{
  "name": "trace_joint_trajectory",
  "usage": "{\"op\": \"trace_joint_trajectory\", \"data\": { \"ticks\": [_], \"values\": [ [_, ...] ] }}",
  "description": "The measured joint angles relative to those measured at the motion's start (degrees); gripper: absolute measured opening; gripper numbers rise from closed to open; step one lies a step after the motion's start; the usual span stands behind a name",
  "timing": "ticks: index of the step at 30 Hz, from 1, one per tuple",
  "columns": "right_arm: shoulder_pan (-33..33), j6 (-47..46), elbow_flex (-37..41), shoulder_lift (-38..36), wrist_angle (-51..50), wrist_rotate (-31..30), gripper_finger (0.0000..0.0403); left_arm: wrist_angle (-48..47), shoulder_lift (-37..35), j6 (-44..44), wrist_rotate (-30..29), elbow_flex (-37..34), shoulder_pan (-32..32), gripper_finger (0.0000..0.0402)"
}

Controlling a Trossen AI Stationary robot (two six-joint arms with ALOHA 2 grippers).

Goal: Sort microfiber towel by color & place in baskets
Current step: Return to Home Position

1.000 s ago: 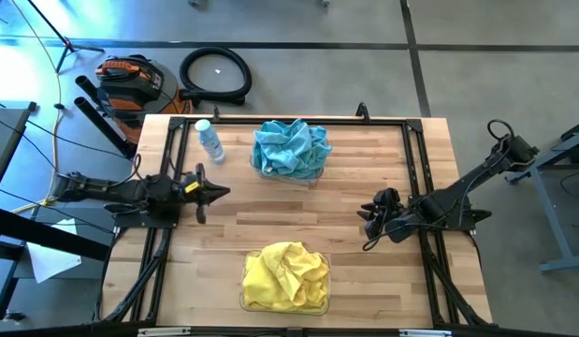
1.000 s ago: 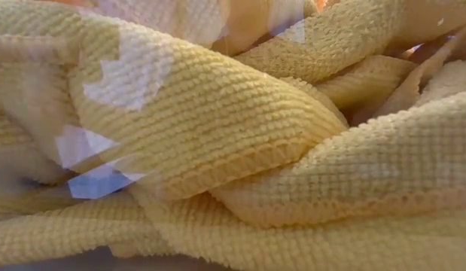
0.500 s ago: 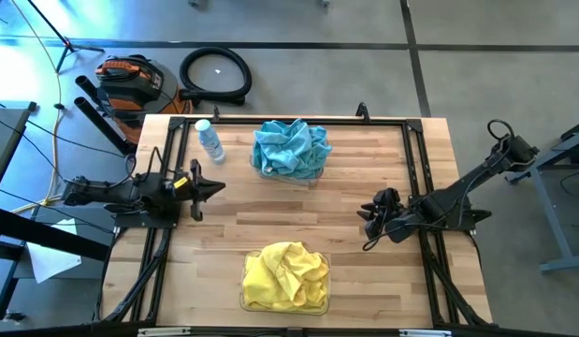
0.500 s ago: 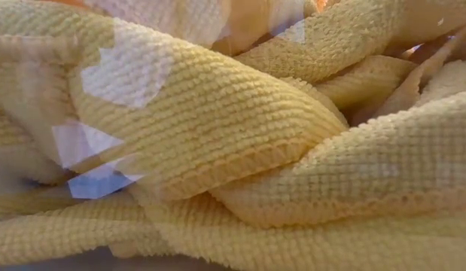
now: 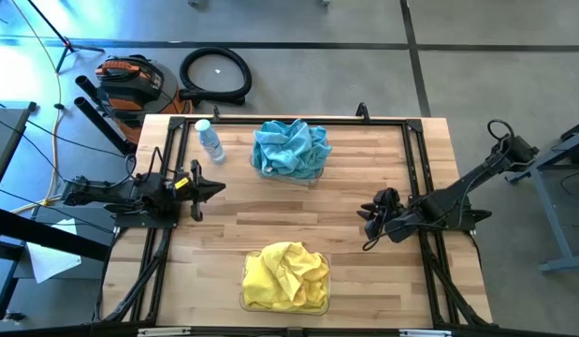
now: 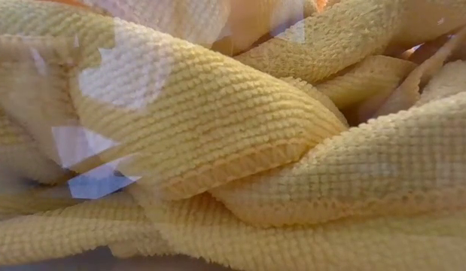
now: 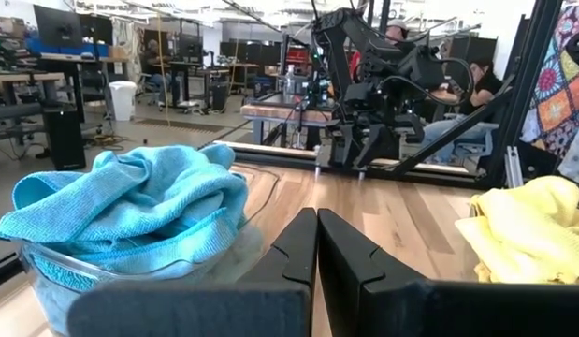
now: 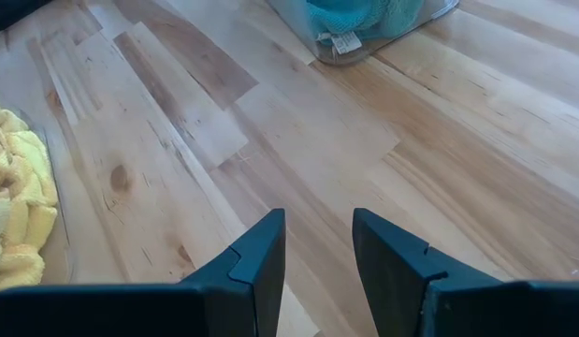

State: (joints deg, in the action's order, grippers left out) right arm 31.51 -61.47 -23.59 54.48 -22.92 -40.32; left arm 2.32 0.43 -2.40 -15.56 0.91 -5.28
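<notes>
The teal-blue towels (image 5: 291, 147) are heaped in a clear basket (image 5: 311, 177) at the table's far middle, also seen in the left wrist view as a teal heap (image 7: 130, 201). The yellow towels (image 5: 284, 276) fill the other clear basket (image 5: 244, 301) at the near middle, and yellow towel (image 6: 217, 135) fills the low view. My left gripper (image 5: 219, 190) waits near the left edge, shut and empty (image 7: 317, 213). My right gripper (image 5: 364, 220) hovers right of centre, open and empty (image 8: 319, 220), over bare wood.
A small clear water bottle (image 5: 209, 140) stands at the far left, beside the teal basket. Black frame rails (image 5: 415, 168) run along the table's sides. Bare wood (image 5: 289, 220) lies between the two baskets. People sit at desks beyond the table (image 7: 476, 75).
My left gripper has risen a little. The towels and baskets have stayed where they were.
</notes>
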Motion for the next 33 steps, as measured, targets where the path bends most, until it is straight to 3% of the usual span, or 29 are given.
{"op": "trace_joint_trajectory", "data": {
  "ticks": [6,10,14,19,28,33],
  "values": [
    [-0.5,3.6,0.0,0.0,-1.4,-3.8,0.0121,0.0,0.0,-0.4,0.0,0.0,0.0,0.0000],
    [-4.0,7.3,1.2,0.0,-0.1,-4.4,0.0082,0.0,0.0,-0.4,0.0,0.0,0.0,0.0000],
    [-8.5,13.3,3.5,0.0,4.3,-2.8,0.0013,0.0,0.0,-0.4,0.0,0.0,0.0,0.0000],
    [-13.5,25.8,7.9,-0.2,18.7,-1.8,0.0017,0.0,0.0,-0.4,0.0,0.0,0.0,0.0000],
    [-25.3,46.8,22.2,-0.2,56.8,16.5,0.0001,0.0,0.0,-0.4,0.0,0.0,0.0,0.0000],
    [-30.9,49.8,23.0,-1.1,60.8,23.8,0.0001,0.1,0.0,-0.4,-0.1,0.0,0.0,0.0000]
  ]
}}
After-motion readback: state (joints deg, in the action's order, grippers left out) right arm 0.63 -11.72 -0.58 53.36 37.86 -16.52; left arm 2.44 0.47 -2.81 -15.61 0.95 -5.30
